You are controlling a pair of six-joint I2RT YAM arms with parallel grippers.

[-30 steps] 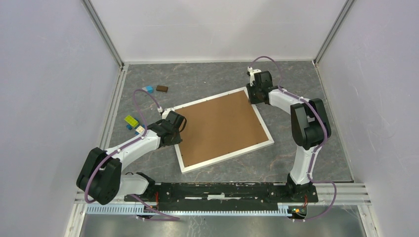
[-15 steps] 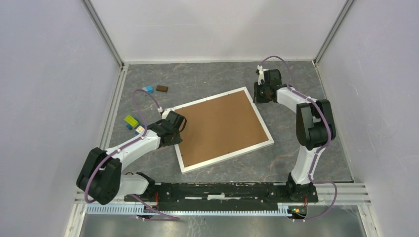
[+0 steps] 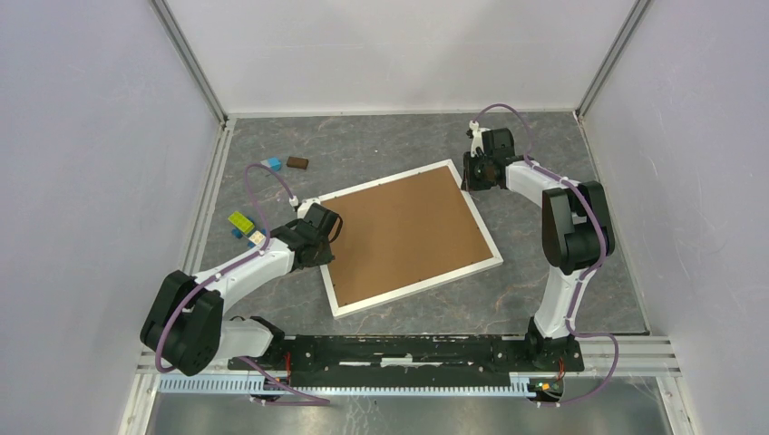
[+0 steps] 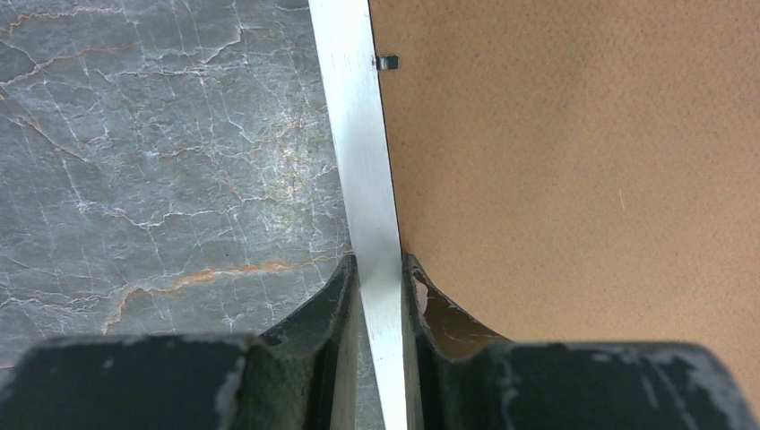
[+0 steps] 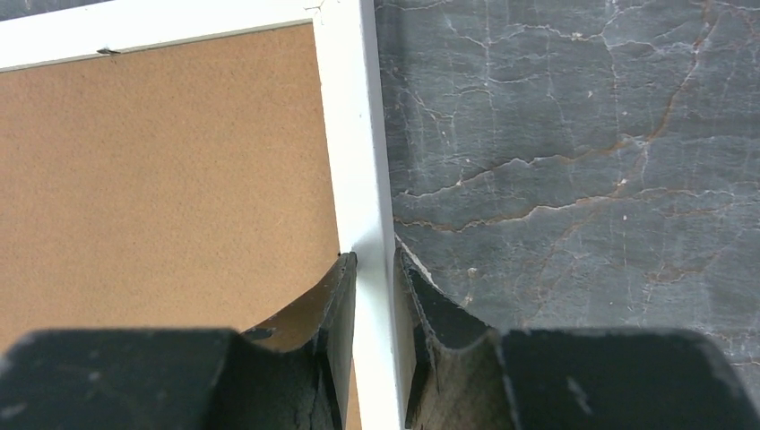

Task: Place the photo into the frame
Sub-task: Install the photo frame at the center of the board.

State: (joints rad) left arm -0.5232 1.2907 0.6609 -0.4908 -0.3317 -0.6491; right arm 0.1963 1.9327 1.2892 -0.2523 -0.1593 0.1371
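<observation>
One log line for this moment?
left gripper: shut on white rectangular picture frame | right gripper: same | brown backing board: in frame

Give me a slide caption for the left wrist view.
Left gripper clamped on the white edge of the frame, brown backing board inside, grey marbled table outside.

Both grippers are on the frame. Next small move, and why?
Probably a small, level lift with both arms together. The left gripper and right gripper each pinch an opposite rail of the frame, which lies flat with the backing board facing up. The photo isn't visible, so raising the frame to turn it over seems the likely next step.
</observation>
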